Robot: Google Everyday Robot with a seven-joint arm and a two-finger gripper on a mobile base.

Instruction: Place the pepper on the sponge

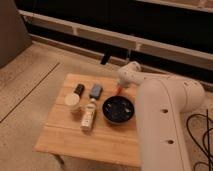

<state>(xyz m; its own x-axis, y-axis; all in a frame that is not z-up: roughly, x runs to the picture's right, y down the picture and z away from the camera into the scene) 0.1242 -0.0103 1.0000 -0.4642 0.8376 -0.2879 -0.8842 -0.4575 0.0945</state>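
The pepper (118, 90) is a small orange-red piece just beyond the far rim of the black bowl (118, 109). My gripper (120, 85) is right over it at the end of the white arm (160, 115), touching or nearly touching it. Whether the pepper hangs from the gripper or lies on the table cannot be made out. The blue-grey sponge (95, 90) lies flat on the wooden table (100, 142), a short way left of the pepper and the gripper, with nothing on it.
A small dark cylinder (79, 89) stands left of the sponge. In front of it is a white cup (73, 100), and a pale bottle (89, 114) lies beside the bowl. The arm's bulk covers the table's right side. Cables (202, 135) trail on the floor at right.
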